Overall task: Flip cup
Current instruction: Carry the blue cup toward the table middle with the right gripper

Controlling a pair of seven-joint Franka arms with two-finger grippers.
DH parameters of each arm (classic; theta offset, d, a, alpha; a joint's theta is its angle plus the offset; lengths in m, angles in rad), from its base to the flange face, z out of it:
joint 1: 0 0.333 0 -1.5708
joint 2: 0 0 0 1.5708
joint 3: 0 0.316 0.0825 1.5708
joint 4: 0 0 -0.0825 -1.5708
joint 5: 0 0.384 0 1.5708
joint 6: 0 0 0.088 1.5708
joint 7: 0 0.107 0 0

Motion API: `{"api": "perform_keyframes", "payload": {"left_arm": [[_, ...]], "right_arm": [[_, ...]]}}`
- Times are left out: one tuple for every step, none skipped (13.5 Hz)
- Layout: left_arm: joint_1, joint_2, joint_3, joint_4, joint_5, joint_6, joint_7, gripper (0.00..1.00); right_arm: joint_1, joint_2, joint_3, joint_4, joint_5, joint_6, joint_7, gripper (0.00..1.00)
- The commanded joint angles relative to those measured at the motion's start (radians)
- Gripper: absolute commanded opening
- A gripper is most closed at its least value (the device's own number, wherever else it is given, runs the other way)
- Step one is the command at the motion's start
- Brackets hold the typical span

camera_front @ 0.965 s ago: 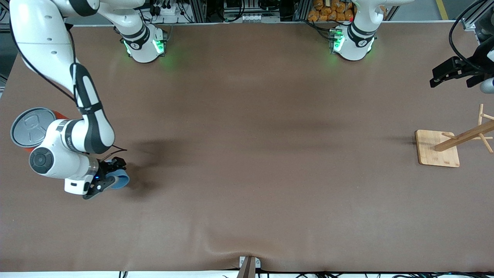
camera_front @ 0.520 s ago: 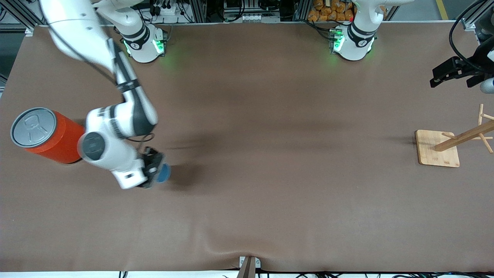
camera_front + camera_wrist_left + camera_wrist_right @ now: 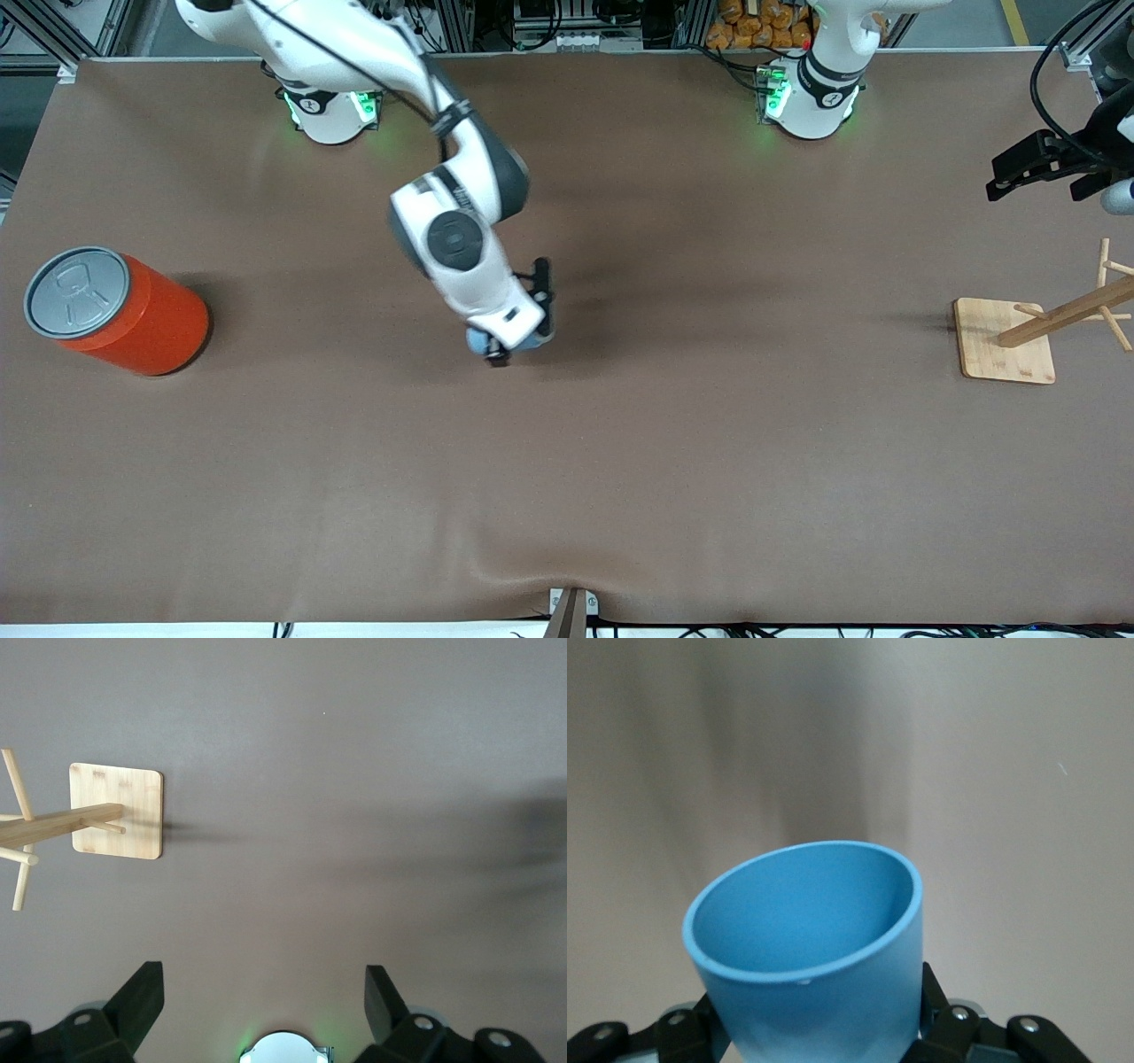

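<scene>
The light-blue cup (image 3: pixel 806 948) is held in my right gripper (image 3: pixel 815 1019), whose fingers are shut on its lower wall. Its open mouth points up, away from the brown table. In the front view only slivers of the cup (image 3: pixel 477 341) show beneath the white hand, and the right gripper (image 3: pixel 518 335) hangs over the middle of the table. My left gripper (image 3: pixel 1019 173) waits open above the left arm's end of the table. In the left wrist view the left gripper (image 3: pixel 264 992) has nothing between its fingers.
A large orange can (image 3: pixel 115 310) with a grey pull-tab lid stands at the right arm's end of the table. A wooden peg rack on a square base (image 3: pixel 1005 341) stands at the left arm's end, and the rack (image 3: pixel 115 811) also shows in the left wrist view.
My right arm has swung from beside the orange can to over the table's middle, carrying the cup with it and turning it. The left arm has not moved.
</scene>
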Motion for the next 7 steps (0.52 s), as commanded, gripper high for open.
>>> {"api": "perform_keyframes", "payload": {"left_arm": [[0.008, 0.009, -0.004, 0.005, -0.014, 0.000, 0.012, 1.00], [0.008, 0.013, -0.004, 0.005, -0.014, 0.000, 0.012, 1.00], [0.011, 0.019, -0.004, 0.006, -0.016, 0.000, 0.012, 1.00], [0.012, 0.020, -0.004, 0.006, -0.017, 0.000, 0.012, 1.00], [0.012, 0.022, -0.004, 0.006, -0.019, 0.000, 0.012, 1.00], [0.011, 0.022, -0.004, 0.006, -0.019, 0.000, 0.012, 1.00], [0.011, 0.022, -0.004, 0.006, -0.019, 0.000, 0.012, 1.00]], "right_arm": [[0.046, 0.078, -0.017, 0.083, -0.068, -0.023, 0.063, 0.43], [0.053, 0.092, -0.017, 0.087, -0.077, -0.023, 0.066, 0.43], [0.059, 0.107, -0.017, 0.091, -0.077, -0.021, 0.076, 0.43], [0.070, 0.124, -0.017, 0.094, -0.080, -0.021, 0.122, 0.43], [0.081, 0.150, -0.017, 0.106, -0.092, -0.021, 0.162, 0.43], [0.081, 0.183, -0.017, 0.127, -0.118, -0.021, 0.168, 0.43], [0.086, 0.205, -0.017, 0.143, -0.137, -0.020, 0.169, 0.44]]}}
